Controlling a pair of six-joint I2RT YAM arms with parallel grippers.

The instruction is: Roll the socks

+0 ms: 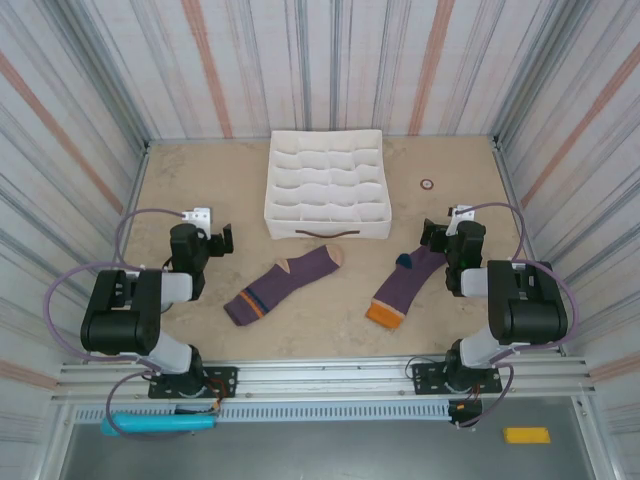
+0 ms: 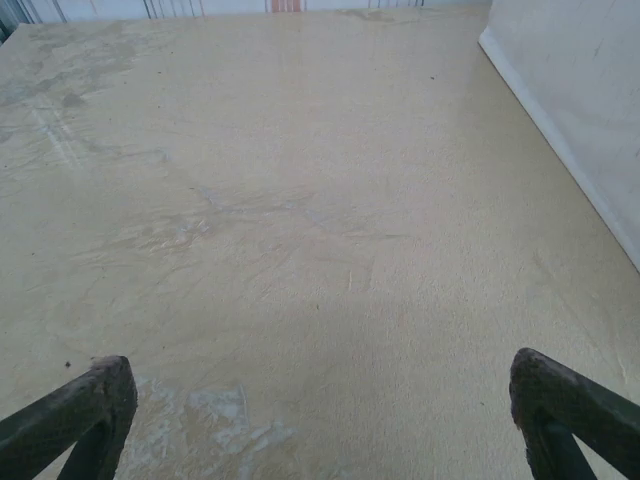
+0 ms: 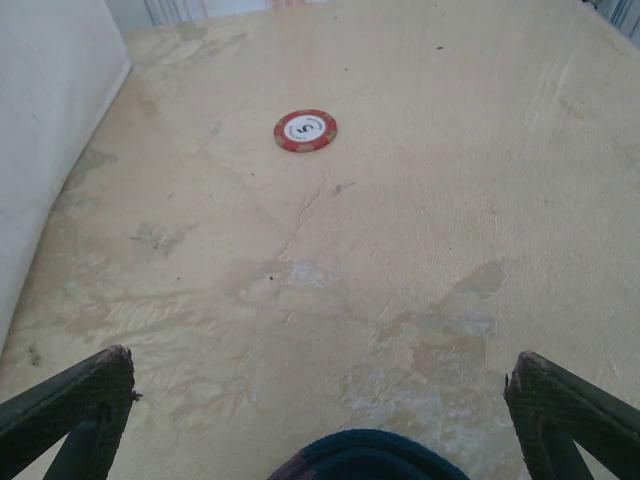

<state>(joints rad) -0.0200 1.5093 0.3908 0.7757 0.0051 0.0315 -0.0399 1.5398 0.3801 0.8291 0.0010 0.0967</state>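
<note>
Top external: two purple socks (image 1: 285, 283) flat; one white organizer (image 1: 327, 185); one chip (image 1: 427, 183)

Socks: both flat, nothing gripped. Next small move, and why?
Probably lower the right fingers onto the orange-cuffed sock and close. They stand open just above its dark toe end, while the striped sock lies apart to the left, so it likely needs bringing over first.
</note>
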